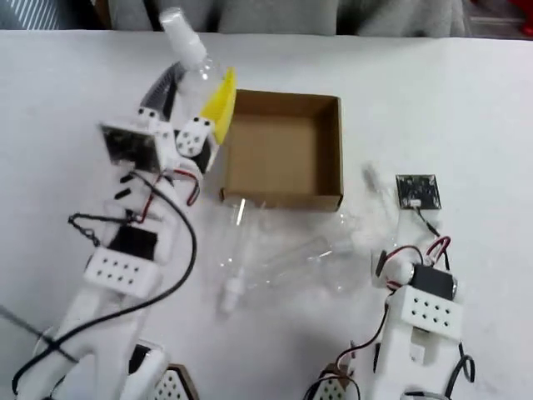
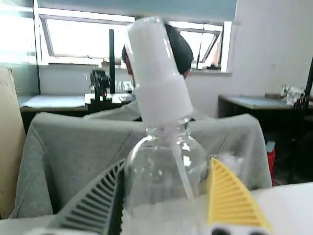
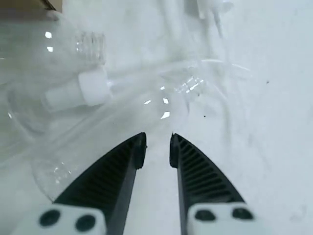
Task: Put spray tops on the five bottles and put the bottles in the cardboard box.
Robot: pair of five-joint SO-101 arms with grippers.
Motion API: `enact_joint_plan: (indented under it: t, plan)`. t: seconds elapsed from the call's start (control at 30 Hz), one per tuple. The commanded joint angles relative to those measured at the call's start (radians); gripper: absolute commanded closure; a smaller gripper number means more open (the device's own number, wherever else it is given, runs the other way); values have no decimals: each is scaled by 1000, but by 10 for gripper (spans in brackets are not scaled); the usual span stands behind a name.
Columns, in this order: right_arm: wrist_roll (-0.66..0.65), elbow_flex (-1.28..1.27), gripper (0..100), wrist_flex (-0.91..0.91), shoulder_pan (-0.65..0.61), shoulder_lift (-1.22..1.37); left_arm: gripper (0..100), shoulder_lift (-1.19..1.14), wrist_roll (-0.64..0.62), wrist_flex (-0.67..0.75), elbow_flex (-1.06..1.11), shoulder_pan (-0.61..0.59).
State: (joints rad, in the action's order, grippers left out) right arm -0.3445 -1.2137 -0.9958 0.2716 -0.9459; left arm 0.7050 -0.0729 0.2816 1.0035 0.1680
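Holding a clear bottle [image 2: 161, 181] by its body, the left gripper [image 2: 166, 166] has the grey finger on one side and the yellow finger on the other, both touching the glass-clear wall. A white spray top [image 2: 156, 73] sits on the neck, tilted a bit, with its dip tube visible inside. In the high view this bottle [image 1: 198, 62] is up off the table [image 1: 466, 100], just beside the left wall of the cardboard box [image 1: 283, 200], not inside it.

The right gripper [image 3: 156, 144] is low over the table with a narrow gap between the fingers and nothing in it. Just ahead of it lie the loose bottles [image 1: 291, 254], on their sides in front of the box (count unclear, they overlap). One has a bare threaded neck [image 3: 92, 43]. A second white top [image 3: 83, 90] lies among them; cannot tell if it is screwed on.
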Motion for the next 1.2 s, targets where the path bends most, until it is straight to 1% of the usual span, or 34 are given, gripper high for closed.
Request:
enact_joint_plan:
  t: [0.0, 0.07, 0.2, 0.3, 0.53, 0.6, 0.67, 0.8, 0.93, 1.17]
  plan:
    - [-29, -18, 934, 59, 7, -13, 951, -108, 0, 66, -55, -2]
    - [-29, -18, 934, 59, 7, -13, 951, -157, -46, 135, -55, 5]
    - [-37, -23, 936, 59, 8, -13, 951, -295, -118, 321, -66, 28]
    - [-38, -23, 935, 56, 12, -12, 951, -438, -123, 450, -101, 35]
    - [-38, -23, 933, 51, 7, -12, 951, -837, -123, 793, -250, 25]
    - [-38, -25, 933, 51, 7, -12, 951, -943, -123, 868, -307, 27]
    - [-40, -25, 933, 51, 7, -12, 951, -1038, -123, 899, -377, 24]
    - [-41, -31, 933, 54, 7, -12, 951, -1191, -123, 898, -511, 2]
    - [-95, -40, 933, 58, 7, -12, 951, -1305, -123, 898, -628, -8]
    - [-100, -40, 933, 59, 5, -12, 951, -1463, -124, 896, -799, -16]
